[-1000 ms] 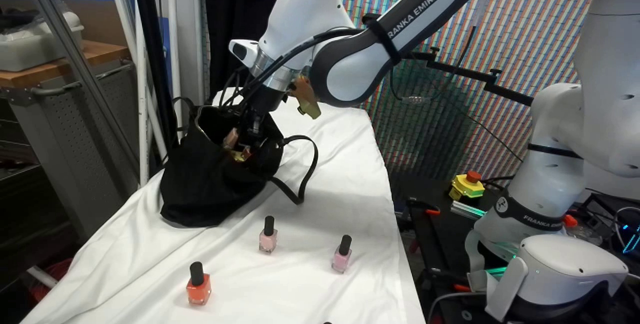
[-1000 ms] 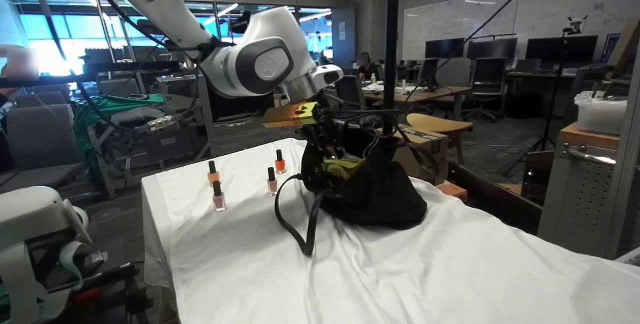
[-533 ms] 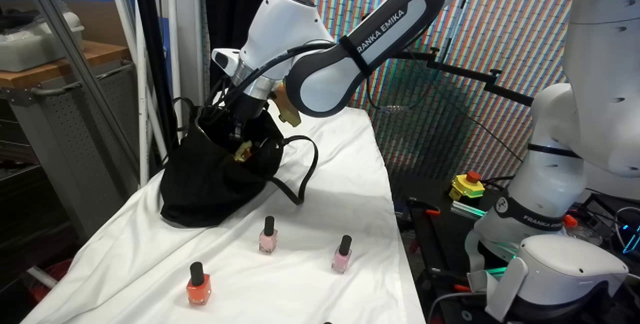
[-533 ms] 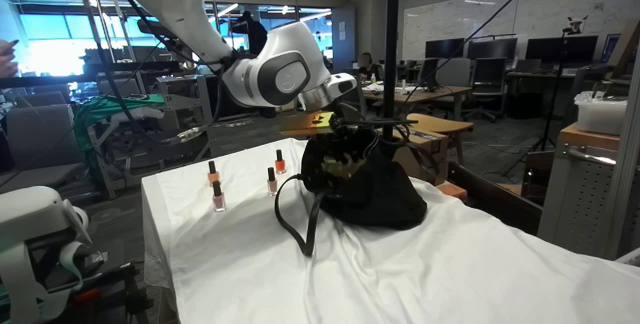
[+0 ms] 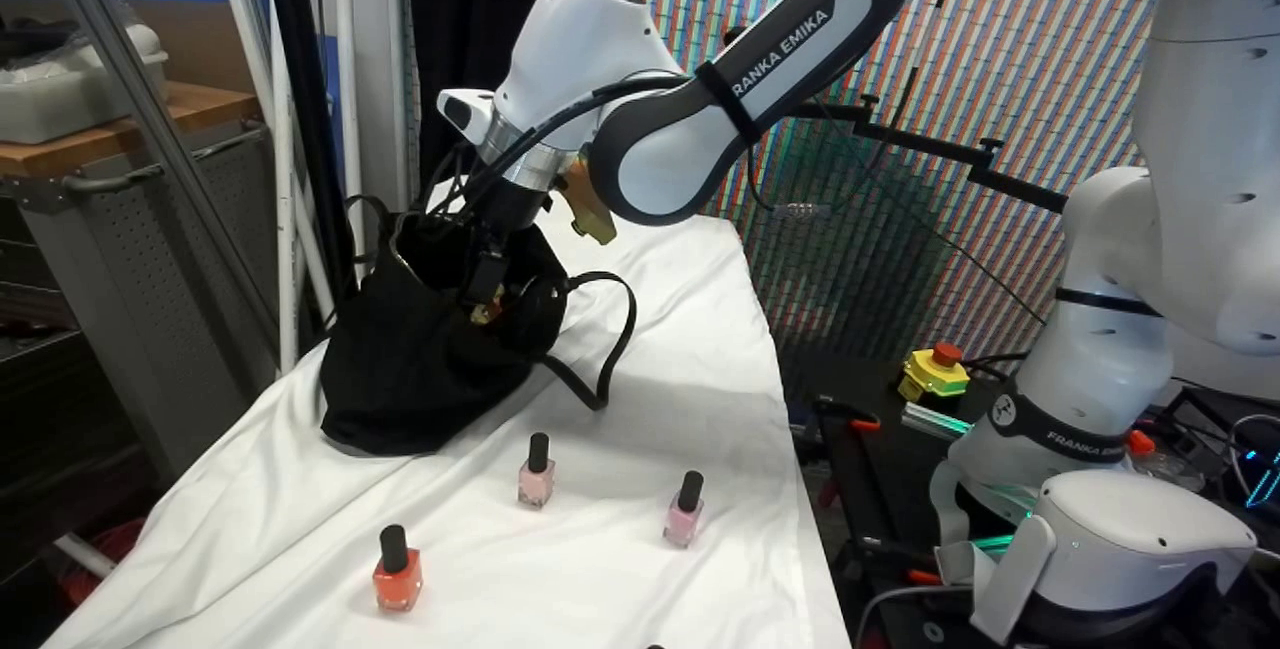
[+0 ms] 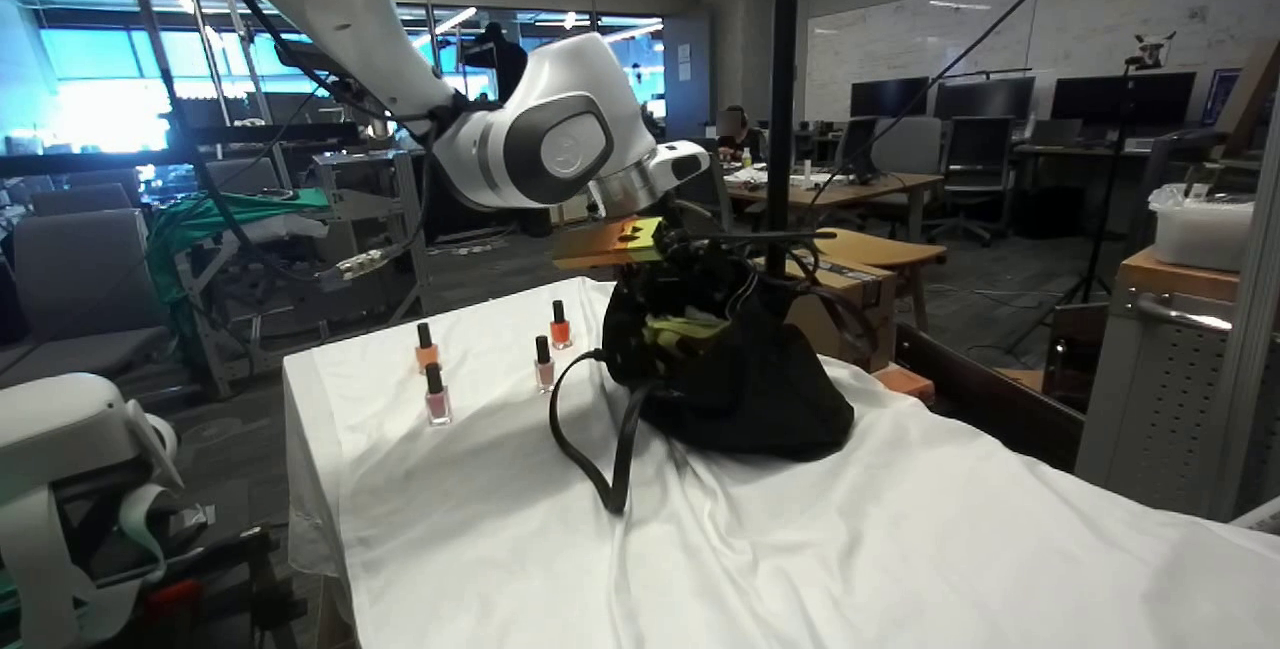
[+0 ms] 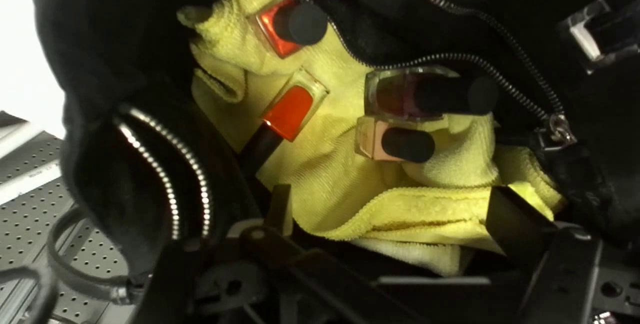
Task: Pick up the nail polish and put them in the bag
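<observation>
If the gripper (image 7: 396, 206), jaws spread wide and holding nothing, leaves the bag (image 5: 420, 359), it may hook the yellow cloth (image 7: 332, 164) and drag out the peach nail polish (image 7: 392, 140).

Set back on roughly opposite sides, the 2 exterior views look down at the same desk (image 5: 690, 369) and bag (image 6: 740, 399); the wrist view peers closely, past the pincer (image 7: 397, 211), down into the bag.
</observation>
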`<state>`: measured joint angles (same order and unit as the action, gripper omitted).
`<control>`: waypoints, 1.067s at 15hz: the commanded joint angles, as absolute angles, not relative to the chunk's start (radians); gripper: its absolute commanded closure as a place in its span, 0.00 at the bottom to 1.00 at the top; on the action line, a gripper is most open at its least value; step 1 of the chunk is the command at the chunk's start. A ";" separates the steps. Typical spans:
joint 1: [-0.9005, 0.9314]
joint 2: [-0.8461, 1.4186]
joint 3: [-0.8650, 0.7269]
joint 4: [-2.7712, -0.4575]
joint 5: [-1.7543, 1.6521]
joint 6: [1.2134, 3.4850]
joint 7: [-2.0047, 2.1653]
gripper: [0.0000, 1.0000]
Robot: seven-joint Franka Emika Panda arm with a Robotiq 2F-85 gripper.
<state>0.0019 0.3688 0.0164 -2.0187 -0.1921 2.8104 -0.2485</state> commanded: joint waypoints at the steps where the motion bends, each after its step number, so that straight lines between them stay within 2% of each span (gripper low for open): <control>1: 0.016 0.222 -0.029 -2.158 -0.254 2.785 -0.216 0.00; 6: 0.026 0.031 -0.059 -2.343 -0.360 2.748 -0.116 0.00; 16: 0.016 -0.210 0.053 -2.570 -0.389 2.520 0.104 0.00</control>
